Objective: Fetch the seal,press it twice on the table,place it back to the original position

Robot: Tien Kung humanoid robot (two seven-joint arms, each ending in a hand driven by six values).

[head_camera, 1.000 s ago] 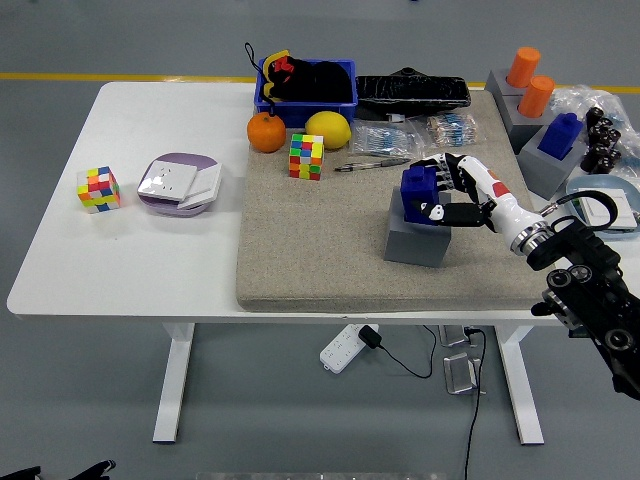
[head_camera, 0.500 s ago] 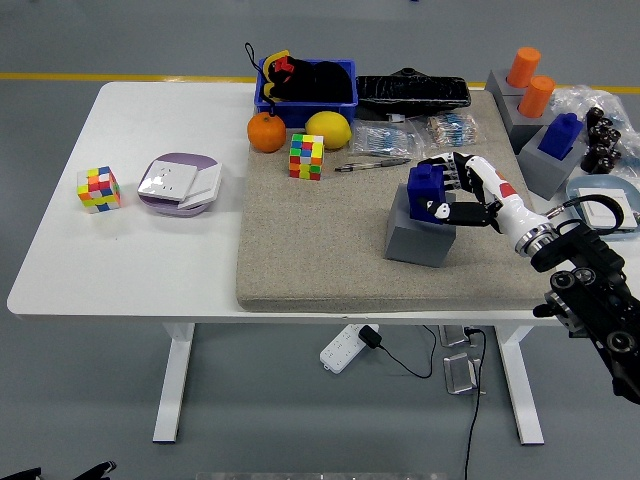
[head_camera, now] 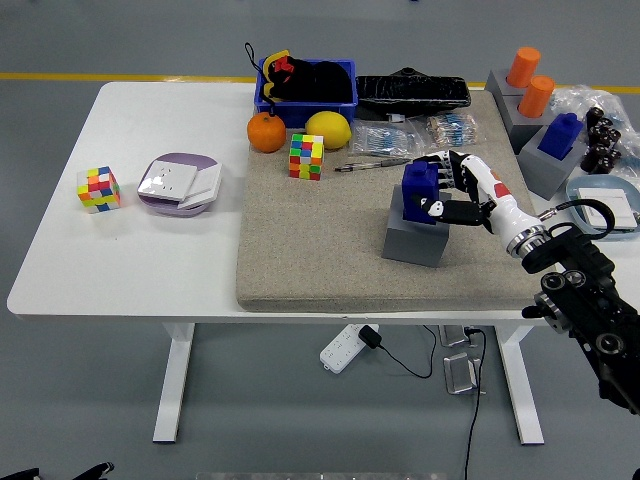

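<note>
blue seal (head_camera: 419,189) seated on grey block (head_camera: 414,235), right half of beige mat (head_camera: 300,250) | right robot hand (head_camera: 447,190) fingers wrapped around seal | white table (head_camera: 150,260), mat spans its middle to right edge | grey floor, yellow line beyond far edge

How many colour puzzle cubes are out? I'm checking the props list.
2: one puzzle cube on the bare white table at far left, one on the beige mat beside the lemon. The blue bin could hide others.
</note>
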